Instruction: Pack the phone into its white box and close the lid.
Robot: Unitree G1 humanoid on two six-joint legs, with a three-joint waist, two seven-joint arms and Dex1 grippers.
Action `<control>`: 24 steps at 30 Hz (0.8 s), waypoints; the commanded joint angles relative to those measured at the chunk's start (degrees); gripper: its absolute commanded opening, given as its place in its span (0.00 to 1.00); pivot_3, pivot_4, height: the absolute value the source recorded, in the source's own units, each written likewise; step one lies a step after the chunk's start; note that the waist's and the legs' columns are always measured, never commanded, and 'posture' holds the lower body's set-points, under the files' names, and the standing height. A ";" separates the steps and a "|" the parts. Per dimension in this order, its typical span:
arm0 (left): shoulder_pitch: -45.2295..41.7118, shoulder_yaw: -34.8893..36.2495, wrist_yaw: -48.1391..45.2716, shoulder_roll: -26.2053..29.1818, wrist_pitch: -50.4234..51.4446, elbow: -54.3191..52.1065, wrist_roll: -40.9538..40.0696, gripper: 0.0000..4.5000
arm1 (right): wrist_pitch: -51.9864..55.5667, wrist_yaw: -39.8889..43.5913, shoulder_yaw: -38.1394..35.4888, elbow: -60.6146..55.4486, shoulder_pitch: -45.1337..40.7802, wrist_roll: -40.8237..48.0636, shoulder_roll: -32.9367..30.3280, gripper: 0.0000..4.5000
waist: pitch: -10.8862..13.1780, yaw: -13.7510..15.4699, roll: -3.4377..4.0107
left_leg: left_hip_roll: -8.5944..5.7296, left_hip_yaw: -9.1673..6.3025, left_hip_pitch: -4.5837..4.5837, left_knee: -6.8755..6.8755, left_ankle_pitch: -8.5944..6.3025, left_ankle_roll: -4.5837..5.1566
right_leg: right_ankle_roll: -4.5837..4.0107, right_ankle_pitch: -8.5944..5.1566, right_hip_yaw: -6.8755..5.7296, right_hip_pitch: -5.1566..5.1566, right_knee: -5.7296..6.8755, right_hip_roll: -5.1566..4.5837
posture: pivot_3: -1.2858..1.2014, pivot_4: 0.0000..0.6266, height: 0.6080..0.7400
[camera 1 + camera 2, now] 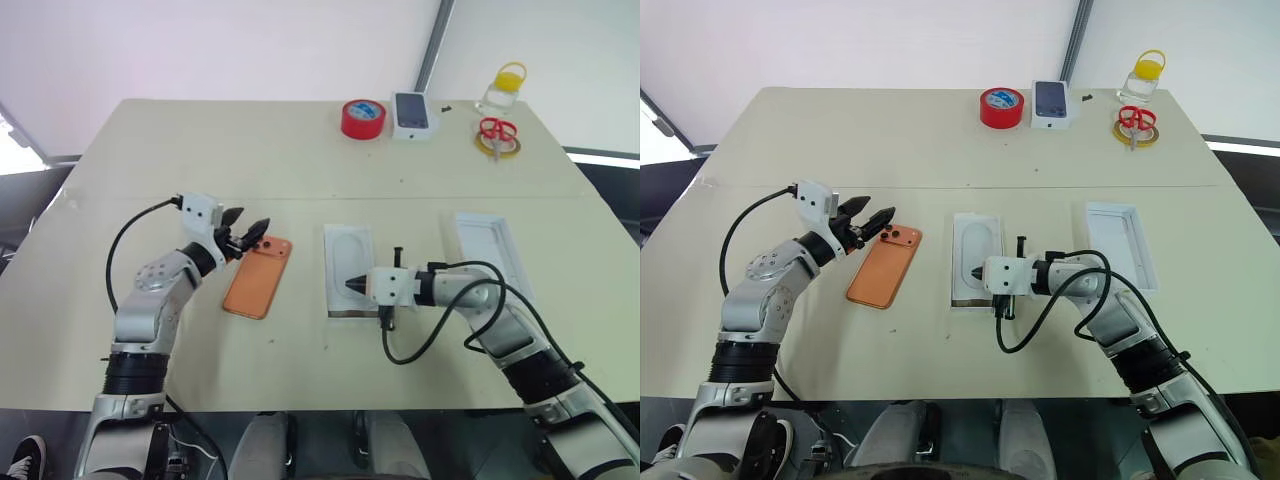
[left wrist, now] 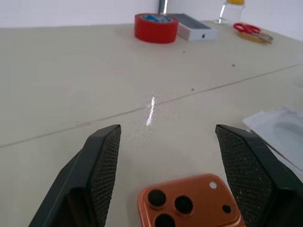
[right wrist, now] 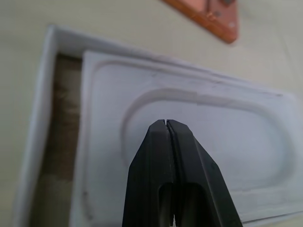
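Observation:
The orange phone lies flat on the table, back up, its camera cluster at the far end. My left gripper hovers open just over that camera end, one finger on either side and nothing between them. To the phone's right lies the white box, a strip of grey-brown floor showing beside a white insert with an oval recess that sits askew in it. My right gripper is shut and empty, its tip pointing down at the insert's near part. The lid lies open side up further right.
At the table's far edge stand a red tape roll, a small white box printed with a phone picture, red scissors on a yellow ring and a bottle with a yellow cap. Black cables hang off both wrists.

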 commanded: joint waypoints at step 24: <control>4.30 1.29 -3.18 4.46 10.04 -3.65 -0.51 0.74 | -0.84 -2.12 -1.95 1.90 -7.59 -1.13 0.82 0.01 | -0.01 -0.31 -0.01 | 0.03 -0.01 0.03 0.02 0.00 0.00 | 0.01 0.00 -0.05 0.03 0.00 0.03 | 0.52 0.24 1.00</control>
